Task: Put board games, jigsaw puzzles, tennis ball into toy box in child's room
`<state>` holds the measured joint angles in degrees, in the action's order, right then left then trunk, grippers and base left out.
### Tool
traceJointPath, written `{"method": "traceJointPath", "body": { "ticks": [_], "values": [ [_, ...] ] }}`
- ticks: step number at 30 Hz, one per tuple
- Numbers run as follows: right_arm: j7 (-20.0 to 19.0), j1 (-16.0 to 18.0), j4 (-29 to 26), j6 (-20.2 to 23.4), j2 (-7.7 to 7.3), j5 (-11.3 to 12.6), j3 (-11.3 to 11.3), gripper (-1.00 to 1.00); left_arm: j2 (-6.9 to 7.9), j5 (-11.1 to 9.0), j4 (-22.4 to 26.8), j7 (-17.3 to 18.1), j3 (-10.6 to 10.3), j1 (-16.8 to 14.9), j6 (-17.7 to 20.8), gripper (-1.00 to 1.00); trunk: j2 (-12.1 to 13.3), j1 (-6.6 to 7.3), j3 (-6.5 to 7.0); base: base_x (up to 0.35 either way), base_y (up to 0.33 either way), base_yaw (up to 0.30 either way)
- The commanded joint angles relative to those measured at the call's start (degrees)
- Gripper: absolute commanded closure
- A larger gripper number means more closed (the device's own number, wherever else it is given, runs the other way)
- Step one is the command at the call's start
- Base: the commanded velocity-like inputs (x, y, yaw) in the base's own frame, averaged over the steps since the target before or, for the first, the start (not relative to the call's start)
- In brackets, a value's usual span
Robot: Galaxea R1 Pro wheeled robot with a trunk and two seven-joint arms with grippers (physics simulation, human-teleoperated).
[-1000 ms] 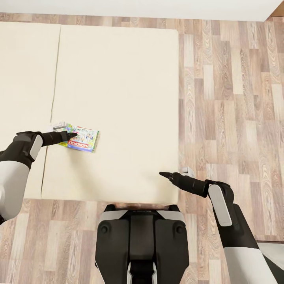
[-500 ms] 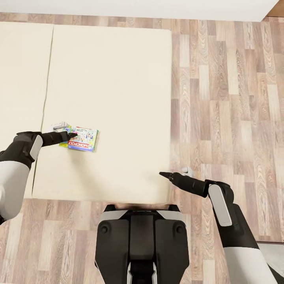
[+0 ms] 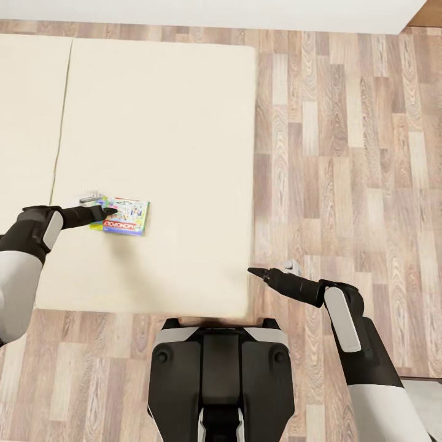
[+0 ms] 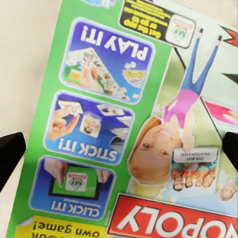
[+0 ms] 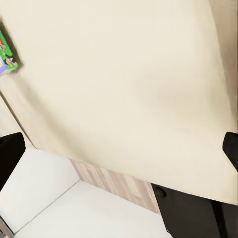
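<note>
Monopoly game (image 3: pixel 126 216) is held in my left gripper (image 3: pixel 104 205) over the bed (image 3: pixel 159 123). In the left wrist view the cover (image 4: pixel 134 119) lies between two dark fingertips (image 4: pixel 10 158) at the frame's edges, so the jaws are spread and straddling the box. They hold it. In the head view the box's long axis runs away from the wrist, roughly in line with the forearm. My right gripper (image 3: pixel 261 270) hangs well apart, over the mattress near its right edge, its fingertips wide apart and empty. I judge the left arm clearly has made this pick.
</note>
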<state>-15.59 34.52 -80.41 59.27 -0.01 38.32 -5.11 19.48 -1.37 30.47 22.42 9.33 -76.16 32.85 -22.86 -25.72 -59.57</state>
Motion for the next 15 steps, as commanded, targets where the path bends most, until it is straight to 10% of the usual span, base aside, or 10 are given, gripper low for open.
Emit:
{"method": "traceJointPath", "body": {
  "ticks": [1,15],
  "values": [
    [-0.6,0.0,0.0,0.2,0.01,-0.5,-0.1,-1.0,-0.94,-0.4,-3.0,0.3,0.2,0.0,0.6,-1.0,-0.1,-0.06,-0.06,0.0,-0.088,0.0],
    [-0.6,0.0,0.0,0.2,0.01,-0.5,-0.1,-1.0,-0.94,-0.4,-3.0,0.3,0.2,0.0,0.6,-1.0,-0.1,-0.06,-0.06,0.0,-0.174,0.0]
  ]
}}
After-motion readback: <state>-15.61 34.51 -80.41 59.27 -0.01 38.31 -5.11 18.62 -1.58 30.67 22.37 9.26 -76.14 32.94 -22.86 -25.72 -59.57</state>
